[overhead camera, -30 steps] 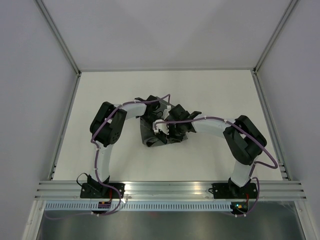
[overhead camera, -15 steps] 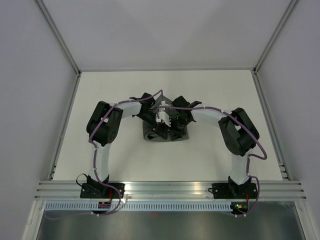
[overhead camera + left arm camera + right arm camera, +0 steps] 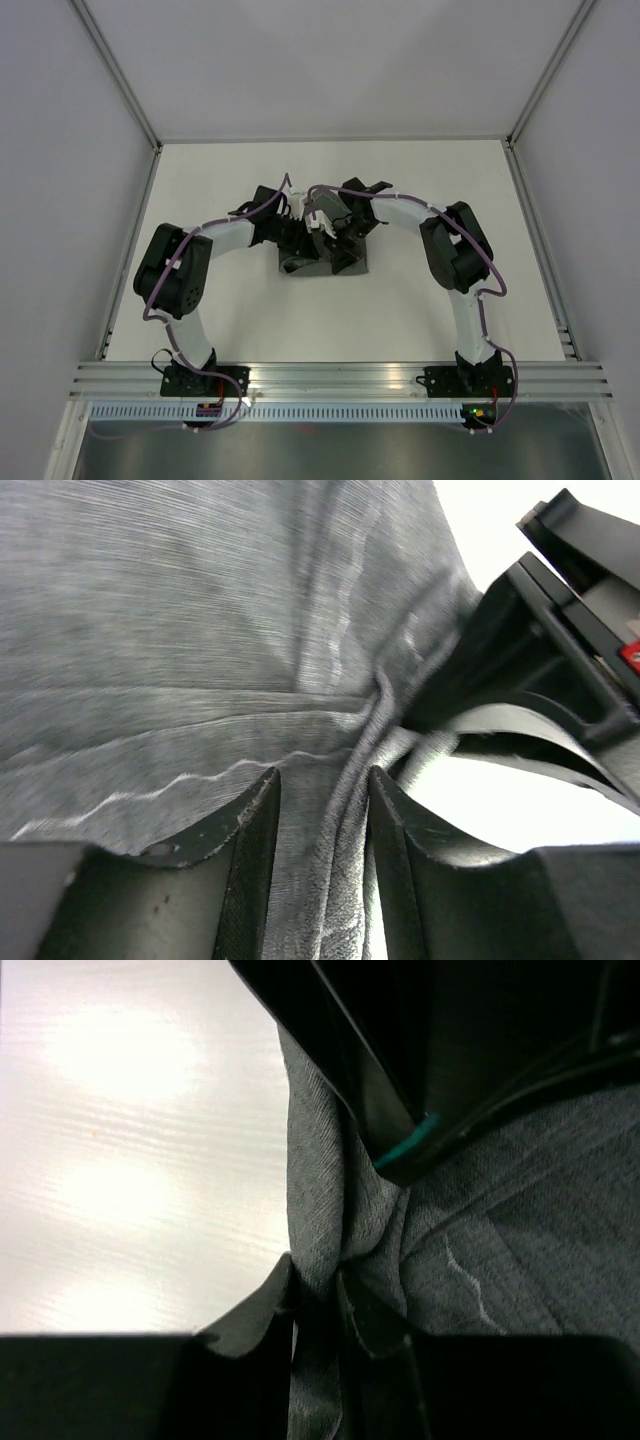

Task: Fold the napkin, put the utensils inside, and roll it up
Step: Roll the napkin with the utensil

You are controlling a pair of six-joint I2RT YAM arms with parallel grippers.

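Grey cloth, the napkin [image 3: 318, 268], lies bunched at the centre of your top view. Your left gripper [image 3: 322, 785] is opening around one fold of it, and your right gripper [image 3: 318, 1285] pinches another.

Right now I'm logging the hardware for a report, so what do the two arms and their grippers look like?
The left arm and right arm have white tube links, bulky black joints and a loose purple cable along each. The left gripper and right gripper have black, curved fingers.

Lab enclosure: white table [image 3: 240, 320], aluminium rails [image 3: 340, 375], blank panels [image 3: 340, 60].
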